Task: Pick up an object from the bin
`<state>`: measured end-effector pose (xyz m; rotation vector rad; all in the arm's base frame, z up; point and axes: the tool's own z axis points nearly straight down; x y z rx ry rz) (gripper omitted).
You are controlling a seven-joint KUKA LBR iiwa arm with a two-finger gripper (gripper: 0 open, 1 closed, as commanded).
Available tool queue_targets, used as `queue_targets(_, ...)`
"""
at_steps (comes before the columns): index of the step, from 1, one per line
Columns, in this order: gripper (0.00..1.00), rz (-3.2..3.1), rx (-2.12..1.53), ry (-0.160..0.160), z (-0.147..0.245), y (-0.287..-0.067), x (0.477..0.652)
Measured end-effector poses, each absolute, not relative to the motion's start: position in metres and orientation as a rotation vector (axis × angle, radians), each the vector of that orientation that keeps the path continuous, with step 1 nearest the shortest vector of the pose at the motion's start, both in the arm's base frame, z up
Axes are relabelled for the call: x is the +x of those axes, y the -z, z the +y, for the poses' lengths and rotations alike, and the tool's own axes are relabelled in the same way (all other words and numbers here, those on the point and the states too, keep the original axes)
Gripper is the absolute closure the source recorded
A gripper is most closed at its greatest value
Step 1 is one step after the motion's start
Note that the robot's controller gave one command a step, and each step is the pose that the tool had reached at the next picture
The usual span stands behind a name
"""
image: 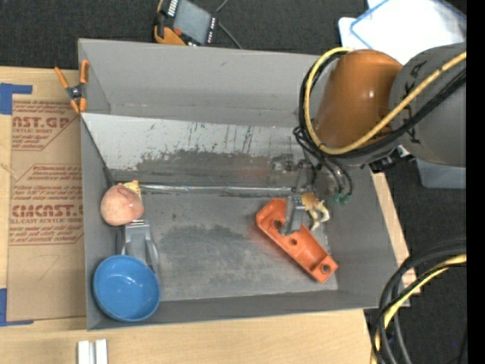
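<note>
The grey metal bin (227, 139) has sloped walls and a scuffed, scratched floor. It holds at least five loose things, in two groups at the left and right.

The arm (436, 108) enters from the right over the bin's right wall. It carries a glossy orange cover (356, 97), and yellow and black cables (312, 89) loop around that cover.

The orange plastic bracket (309, 252) is the task's thing. It is a long, flat-sided piece lying on the floor in the right half of the bin. It lies slantwise, with its upper end toward the middle and its lower end toward the near right corner. A small round hole shows at the lower end.

A blue bowl (125, 288) sits upright in the near left corner, against the left wall.

A pink ball (118, 205) with a yellowish tuft on top rests by the left wall, behind the bowl and apart from it.

A clear plastic piece (141, 243) lies between the ball and the bowl. Its kind cannot be made out.

The gripper (292, 220) is down at the floor level, directly on the upper end of the bracket and in contact with it. Whether its jaws are wide, narrow or closed on the bracket cannot be told.
</note>
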<state>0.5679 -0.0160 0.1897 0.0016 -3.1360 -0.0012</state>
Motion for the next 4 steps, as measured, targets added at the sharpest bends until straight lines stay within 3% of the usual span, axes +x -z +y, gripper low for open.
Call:
queue_targets(1, 0.0, -3.144, 0.002, 0.0, -0.016, -0.195, 0.569)
queue_targets(2, 0.0, -3.136, -0.105, 0.002, -0.078, -0.066, 0.589)
queue_targets(4, 0.0, -3.143, -0.099, 0.004, -0.075, -0.07, 0.591)
